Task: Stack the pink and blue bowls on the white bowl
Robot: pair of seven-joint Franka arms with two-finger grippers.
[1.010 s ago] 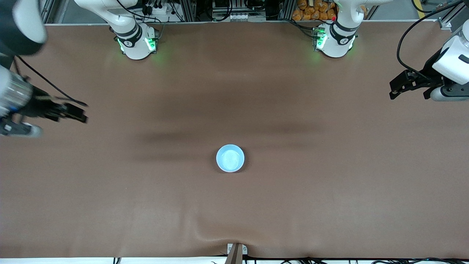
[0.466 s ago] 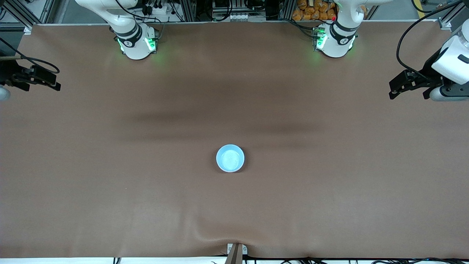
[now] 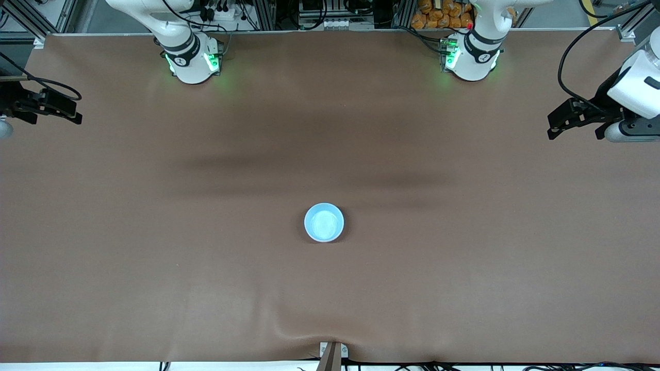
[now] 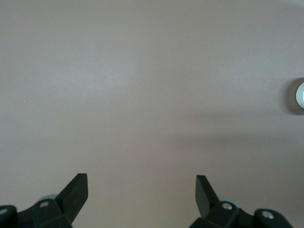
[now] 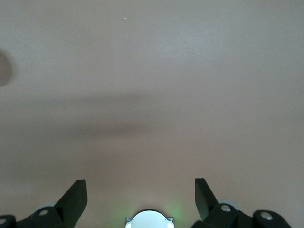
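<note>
Blue bowl: you see it upright on the brown table, about midway between the two arms' ends and nearer the front camera than both bases. Only its blue rim and inside show from above.
Pink and white bowls: you cannot make them out; whether they sit under the blue one cannot be told from these views.
Bowl in left wrist view: a pale round sliver, cut off by the frame edge; colour hard to judge there.
Left gripper: up in the air over the left arm's end of the table, well apart from the bowl. In its wrist view the gripper has its fingers spread wide with bare table between them, holding nothing.
Right gripper: up in the air over the right arm's end of the table, partly cut off by the frame edge. In its wrist view the gripper is spread wide, nothing between the fingers.
Right arm's base: you see it glowing green, cut off at the edge of the right wrist view.
Front table edge: a small clamp sits where the table cover wrinkles.
</note>
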